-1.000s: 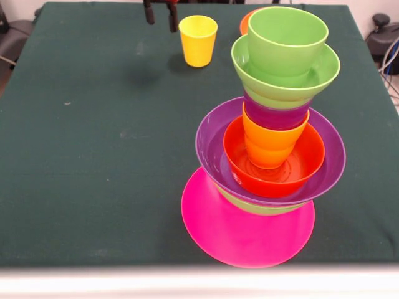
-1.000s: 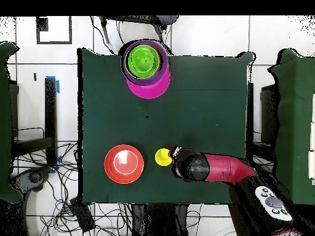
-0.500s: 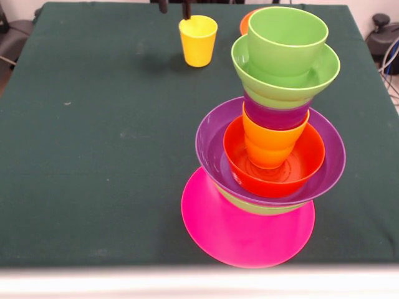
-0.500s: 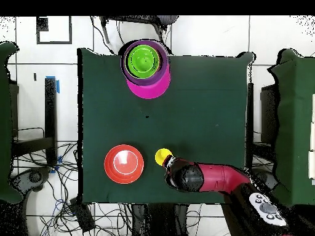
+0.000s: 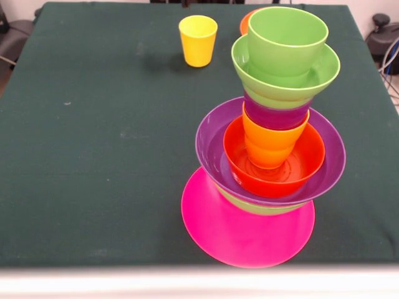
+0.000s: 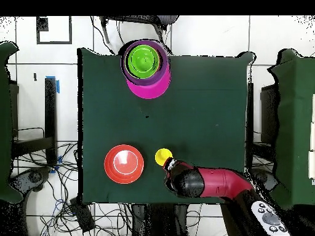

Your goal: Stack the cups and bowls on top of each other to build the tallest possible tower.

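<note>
Your tower point(image 5: 268, 149) stands on the green-covered bench point(image 5: 100, 156), close to one long edge, the one at the bottom of the front view. Its base is the large pink plate point(image 5: 246, 233). Above that you can see a sliver of light green bowl point(image 5: 259, 208), then the wide purple bowl point(image 5: 209, 149) with an orange-red bowl point(image 5: 274, 177) sitting inside it. The orange cup point(image 5: 271, 146) stands in that bowl, a purple cup point(image 5: 274, 116) is above it, then a light green bowl point(image 5: 249, 75), and a light green cup point(image 5: 287, 43) is on top. In the overhead view the tower point(image 6: 146, 66) shows as nested rings near the bench's upper edge.

The yellow cup point(image 5: 198, 40) stands upright and alone near the opposite long edge. In the overhead view this yellow cup point(image 6: 163, 157) is just beside the second orange-red bowl point(image 6: 124, 163), which sits on its own and shows only as a sliver behind the tower in the front view.

Your tool point(image 6: 170, 165) shows only in the overhead view, at the tip of the red and black arm point(image 6: 212, 183) that reaches in over the bench's lower edge. It sits just beside the yellow cup, on the side away from the tower; whether it touches the cup is not clear. You cannot tell from these views whether the tool is open or closed. The tower is well apart from the tool, across the bench's width.
</note>
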`<state>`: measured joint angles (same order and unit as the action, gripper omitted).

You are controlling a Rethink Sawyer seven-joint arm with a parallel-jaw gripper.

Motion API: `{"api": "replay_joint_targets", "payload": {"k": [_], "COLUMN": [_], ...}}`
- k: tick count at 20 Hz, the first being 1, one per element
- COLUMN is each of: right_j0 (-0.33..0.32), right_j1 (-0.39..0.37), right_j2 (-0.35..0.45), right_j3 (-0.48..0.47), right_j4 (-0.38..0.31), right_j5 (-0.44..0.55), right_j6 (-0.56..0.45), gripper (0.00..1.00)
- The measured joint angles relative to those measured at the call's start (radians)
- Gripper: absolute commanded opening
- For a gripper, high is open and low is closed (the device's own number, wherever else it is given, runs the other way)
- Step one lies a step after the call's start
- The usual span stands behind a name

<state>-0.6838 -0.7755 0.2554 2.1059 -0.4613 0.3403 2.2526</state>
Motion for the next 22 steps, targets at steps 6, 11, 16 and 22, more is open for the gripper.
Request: {"api": "replay_joint_targets", "payload": {"k": [6, 11, 16, 22], "right_j0": [0.000, 0.003, 0.034, 0.092], "right_j1": [-0.001, 0.002, 0.030, 0.063], "right_j2": [0.000, -0.008, -0.039, -0.082], "right_j3": [0.003, 0.017, 0.036, 0.048], "right_j4": [0.000, -0.001, -0.002, -0.002], "right_j5": [-0.002, -0.028, -0.105, -0.182], "right_j6": [0.000, 0.000, 0.000, 0.000], "gripper": [1.00, 1.00, 1.00, 1.00]}}
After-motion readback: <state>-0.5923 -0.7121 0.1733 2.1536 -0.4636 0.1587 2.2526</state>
